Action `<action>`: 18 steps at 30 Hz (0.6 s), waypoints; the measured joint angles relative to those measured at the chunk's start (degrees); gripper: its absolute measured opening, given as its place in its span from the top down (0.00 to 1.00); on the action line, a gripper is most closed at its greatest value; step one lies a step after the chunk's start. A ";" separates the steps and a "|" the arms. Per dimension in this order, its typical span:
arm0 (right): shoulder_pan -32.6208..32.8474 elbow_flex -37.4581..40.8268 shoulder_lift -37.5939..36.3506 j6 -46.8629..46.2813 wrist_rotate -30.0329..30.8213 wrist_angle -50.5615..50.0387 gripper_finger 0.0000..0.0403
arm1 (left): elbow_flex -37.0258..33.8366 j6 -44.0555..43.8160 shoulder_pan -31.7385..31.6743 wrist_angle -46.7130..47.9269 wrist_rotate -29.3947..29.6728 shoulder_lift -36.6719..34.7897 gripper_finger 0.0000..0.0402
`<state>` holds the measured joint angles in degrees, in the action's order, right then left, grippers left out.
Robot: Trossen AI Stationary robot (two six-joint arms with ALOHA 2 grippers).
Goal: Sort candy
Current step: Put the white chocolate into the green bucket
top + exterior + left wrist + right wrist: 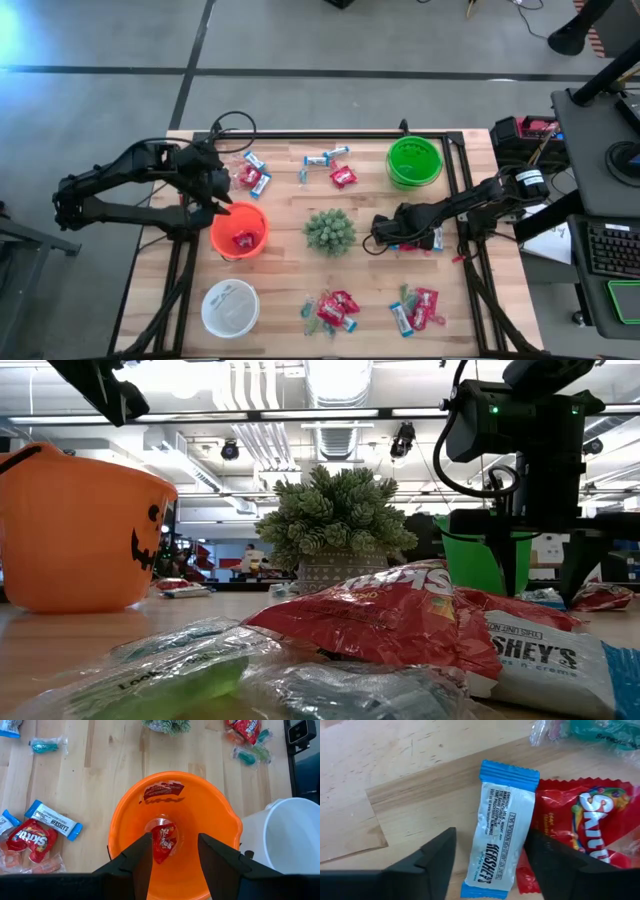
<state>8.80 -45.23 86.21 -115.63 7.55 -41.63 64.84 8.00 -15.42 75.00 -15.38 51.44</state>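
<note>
Where the right gripper (490, 865) straddles it, a bar (500, 830) reads "HERSHEY'S".

Bare wood (290, 205) between orange bowl (238, 230) and spiky plant (329, 231)

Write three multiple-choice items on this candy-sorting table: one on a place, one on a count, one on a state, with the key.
1. Where does the plant stand?
A. in the green bowl
B. mid-table, between the arms
C. inside the white bowl

2. How many bowls are on the table?
A. one
B. three
C. five

3. How is the right gripper?
A. open, astride a blue-and-white bar
B. shut on a red packet
C. lifted over the green bowl

Key: 1 B, the high view shows it at the centre. 2 B, the orange bowl, green bowl and white bowl. 3 A, its fingers flank the blue-and-white bar on the wood.
</note>
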 joint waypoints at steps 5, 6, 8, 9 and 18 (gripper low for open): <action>0.02 0.02 0.00 0.16 0.00 0.20 0.67 | 0.00 -0.72 0.00 -0.02 0.00 0.00 0.65; 0.02 0.02 0.00 0.31 0.00 0.20 0.70 | 0.00 -0.99 0.00 -0.02 0.00 0.00 0.65; 0.02 0.02 0.00 0.88 -0.02 0.21 0.77 | 0.00 -1.02 0.00 -0.01 0.00 0.00 0.65; 0.06 0.02 -0.02 1.09 -0.02 0.22 0.80 | 0.00 -1.02 0.00 -0.02 0.00 0.00 0.65; 0.07 -1.56 -3.65 5.01 -0.06 0.36 0.97 | 0.00 -1.16 0.00 -0.02 0.00 0.00 0.65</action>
<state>8.86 -46.79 82.57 -110.62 7.49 -41.26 64.84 6.85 -15.42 74.98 -15.38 51.44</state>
